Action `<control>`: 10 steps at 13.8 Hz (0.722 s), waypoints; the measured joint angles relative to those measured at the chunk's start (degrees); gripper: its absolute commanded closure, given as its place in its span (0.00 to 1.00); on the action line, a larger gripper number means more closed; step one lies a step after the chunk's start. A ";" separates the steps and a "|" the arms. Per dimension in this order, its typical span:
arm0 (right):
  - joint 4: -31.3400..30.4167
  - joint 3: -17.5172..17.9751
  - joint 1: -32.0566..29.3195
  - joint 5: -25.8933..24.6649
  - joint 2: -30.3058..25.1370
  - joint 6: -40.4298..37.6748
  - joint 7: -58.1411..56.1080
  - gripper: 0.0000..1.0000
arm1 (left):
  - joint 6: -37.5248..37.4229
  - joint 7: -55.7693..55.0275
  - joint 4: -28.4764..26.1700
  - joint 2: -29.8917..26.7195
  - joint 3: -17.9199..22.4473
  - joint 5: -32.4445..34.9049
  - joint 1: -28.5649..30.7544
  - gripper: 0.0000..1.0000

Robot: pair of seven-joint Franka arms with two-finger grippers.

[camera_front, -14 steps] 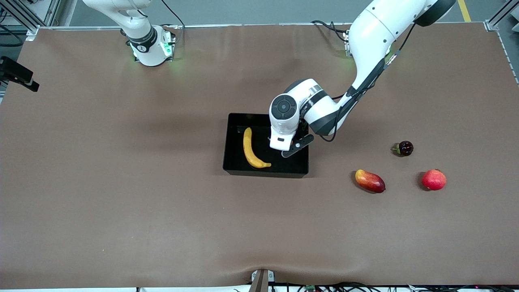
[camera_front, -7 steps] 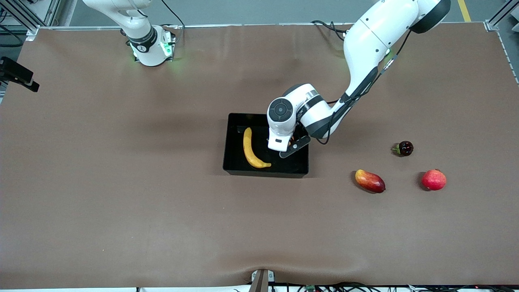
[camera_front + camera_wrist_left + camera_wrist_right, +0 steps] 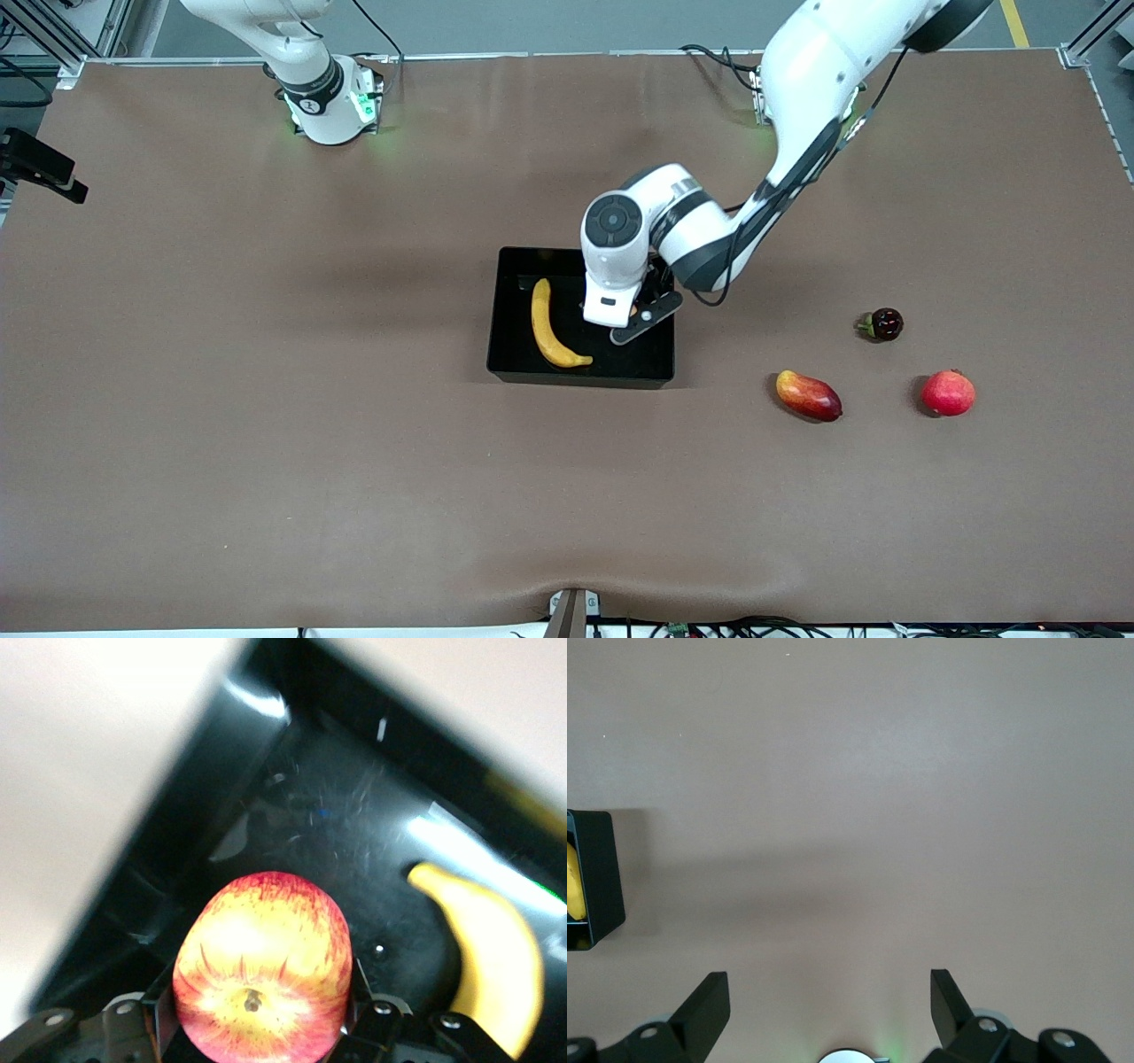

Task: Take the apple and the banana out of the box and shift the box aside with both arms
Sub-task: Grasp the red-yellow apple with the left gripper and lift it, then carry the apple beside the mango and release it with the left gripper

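Observation:
The black box (image 3: 580, 379) sits mid-table with the yellow banana (image 3: 549, 326) lying inside it. My left gripper (image 3: 634, 307) is above the box, at the left arm's end of it. In the left wrist view my left gripper (image 3: 261, 1032) is shut on the red-and-yellow apple (image 3: 261, 970), with the box wall (image 3: 221, 797) and banana (image 3: 496, 957) past it. The front view hides the apple under the wrist. My right gripper (image 3: 830, 992) hangs open over bare table and sees a corner of the box (image 3: 594, 877).
On the table toward the left arm's end lie an oval red-yellow fruit (image 3: 808, 395), a plain red round fruit (image 3: 948, 392) and a small dark fruit (image 3: 883, 324). The right arm's base (image 3: 323, 97) stands at the table's back edge.
The left arm's wrist has shifted slightly over the box and its elbow has swung. The banana, box and other fruits have not moved.

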 measured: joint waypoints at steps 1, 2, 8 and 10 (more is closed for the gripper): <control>0.00 0.00 0.00 0.00 0.00 0.00 0.00 0.00 | -3.35 0.48 1.32 -2.86 0.03 0.00 0.39 1.00; 0.01 -0.01 0.00 0.00 0.00 0.00 0.00 0.00 | -6.50 2.06 2.76 -5.49 0.05 -0.02 1.22 1.00; 0.04 -0.04 -0.04 0.00 0.09 0.00 0.00 0.00 | -13.38 33.71 5.64 -10.58 0.65 -1.35 22.20 1.00; 0.05 -0.03 -0.04 0.00 0.16 0.00 -0.01 0.00 | -13.16 43.15 5.37 -8.91 0.80 -1.61 30.09 1.00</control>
